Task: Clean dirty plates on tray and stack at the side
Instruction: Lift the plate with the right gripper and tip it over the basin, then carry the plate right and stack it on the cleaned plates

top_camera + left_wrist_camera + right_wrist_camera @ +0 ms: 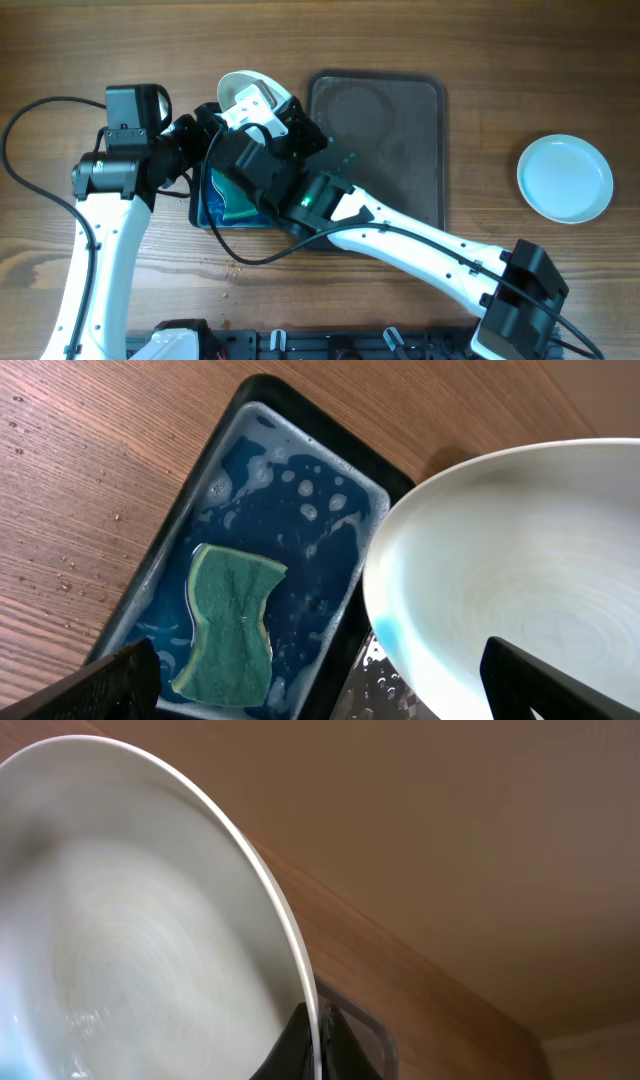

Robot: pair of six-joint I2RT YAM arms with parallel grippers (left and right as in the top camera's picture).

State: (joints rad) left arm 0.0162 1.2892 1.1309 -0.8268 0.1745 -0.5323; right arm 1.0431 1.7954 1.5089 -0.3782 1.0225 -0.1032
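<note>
The tray (400, 170), dark brown and rectangular with rounded corners and a low lip, lay flat at the middle of the bench (500, 50), with faint round marks on its floor. The first plate (240, 88), round and white, hung steeply tilted just left of the tray's upper left corner, its rim pinched in the right end effector (320, 1038). A turquoise tinge showed at one edge. The second plate (565, 178) lay flat, well to the tray's right.

Plate (500, 560) over basin (290, 530) corner — sponge (228, 622) unobstructed
</note>
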